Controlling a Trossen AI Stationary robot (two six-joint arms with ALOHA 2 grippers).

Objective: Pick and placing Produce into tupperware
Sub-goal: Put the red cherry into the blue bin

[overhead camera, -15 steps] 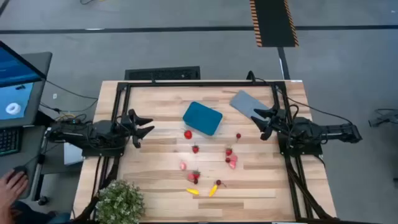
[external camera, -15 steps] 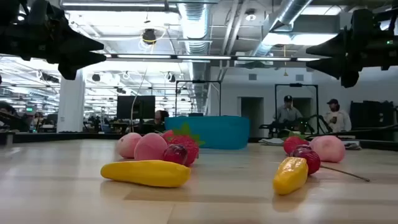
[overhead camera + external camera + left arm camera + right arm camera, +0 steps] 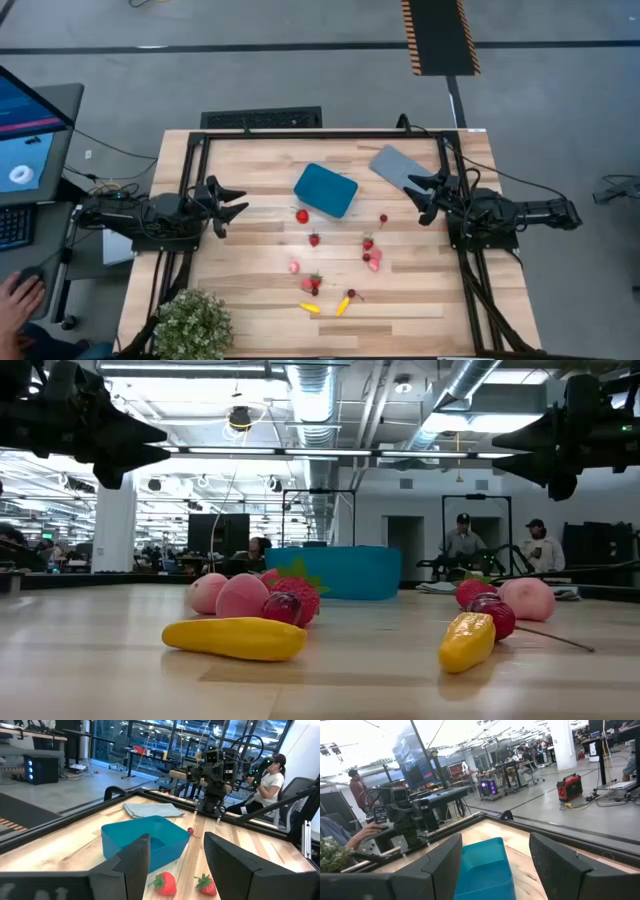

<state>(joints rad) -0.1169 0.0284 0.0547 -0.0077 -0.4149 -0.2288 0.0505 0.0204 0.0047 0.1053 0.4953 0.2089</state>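
Note:
The teal tupperware (image 3: 326, 190) stands open on the table's far middle; it also shows in the left wrist view (image 3: 144, 840) and the right wrist view (image 3: 485, 867). The produce lies loose on the wood: red and pink berries (image 3: 368, 250) near the middle, a strawberry (image 3: 302, 216) beside the container, two yellow pieces (image 3: 328, 307) toward the near edge, large in the low view (image 3: 236, 638). My left gripper (image 3: 236, 207) hovers open at the table's left, pointing right. My right gripper (image 3: 421, 197) hovers open at the right, pointing left. Neither touches anything.
A folded grey cloth (image 3: 395, 166) lies at the far right, close by my right gripper. A leafy green plant (image 3: 192, 325) stands at the near left corner. A black frame (image 3: 320, 134) rims the table. A person's hand (image 3: 20, 296) rests off the table's left.

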